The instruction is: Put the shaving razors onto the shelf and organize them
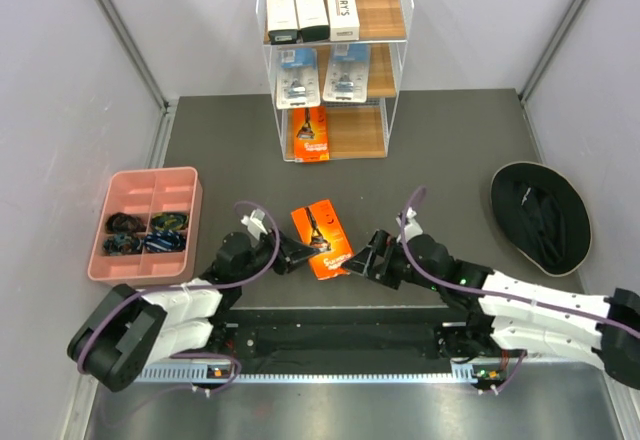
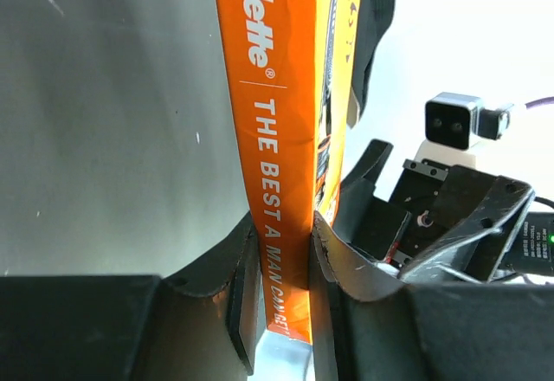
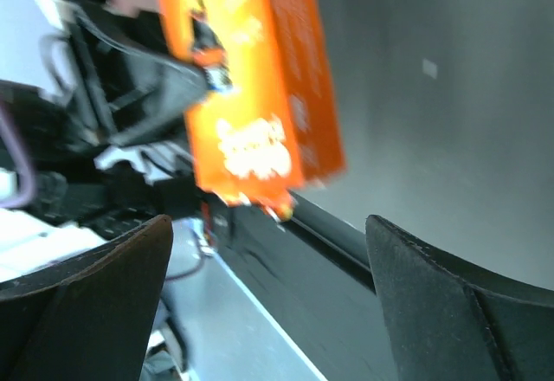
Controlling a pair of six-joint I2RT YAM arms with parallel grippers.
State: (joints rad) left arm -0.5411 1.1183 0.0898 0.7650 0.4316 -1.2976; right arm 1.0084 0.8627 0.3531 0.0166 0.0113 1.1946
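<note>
Orange box (image 1: 322,240), the one razor pack not on the shelf (image 1: 378,12), is held well in front of it, one edge pinched in the left gripper (image 1: 296,252), while the right gripper (image 1: 372,258) gapes empty just beside the box. It looks light, boxy and fairly stiff, so the narrow edge seems the best hold. Only the left wrist view shows the fingers (image 2: 247,286) clamping that edge.
</note>
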